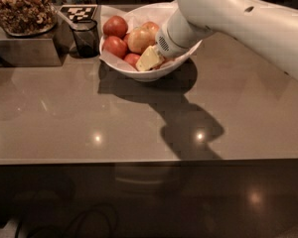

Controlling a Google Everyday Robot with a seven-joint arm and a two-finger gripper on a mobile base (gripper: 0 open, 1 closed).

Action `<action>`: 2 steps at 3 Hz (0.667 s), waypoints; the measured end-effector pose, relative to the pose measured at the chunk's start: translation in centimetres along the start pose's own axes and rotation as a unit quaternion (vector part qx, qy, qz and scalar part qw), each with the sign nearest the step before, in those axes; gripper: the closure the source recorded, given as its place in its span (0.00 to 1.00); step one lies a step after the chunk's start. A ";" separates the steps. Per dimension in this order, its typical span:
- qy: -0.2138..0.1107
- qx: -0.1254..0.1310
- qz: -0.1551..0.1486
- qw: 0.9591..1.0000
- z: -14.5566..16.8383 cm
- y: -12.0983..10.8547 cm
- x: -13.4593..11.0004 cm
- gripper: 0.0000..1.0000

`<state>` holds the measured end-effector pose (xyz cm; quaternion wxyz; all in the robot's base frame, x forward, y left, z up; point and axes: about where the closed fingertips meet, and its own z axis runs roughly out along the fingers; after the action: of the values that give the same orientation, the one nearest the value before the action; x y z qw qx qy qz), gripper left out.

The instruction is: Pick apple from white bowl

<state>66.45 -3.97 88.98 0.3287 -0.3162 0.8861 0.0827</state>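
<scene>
The white bowl [139, 72] stands at the back middle of the brown counter, lined with white paper. It holds several apples. The orange-red, yellow-patched apple [140, 39] lies near the bowl's middle, with deep-red apples [115, 26] to its left. My gripper [150, 58] reaches into the bowl from the right on a thick white arm [238, 19]. A pale yellowish finger [148, 59] rests just below and right of the blushed apple, over the bowl's front part. The arm hides the bowl's right side.
A small dark cup [85, 37] stands just left of the bowl. A glass container of nuts [21, 9] sits on a metal box [25, 48] at the back left. A checkered marker [78, 12] lies behind the cup. The counter's front edge [149, 161] runs across.
</scene>
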 end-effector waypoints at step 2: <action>-0.006 -0.004 -0.019 1.000 0.1 0.1 -0.4 1.00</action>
<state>66.69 -3.65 89.17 0.3345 -0.3339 0.8775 0.0821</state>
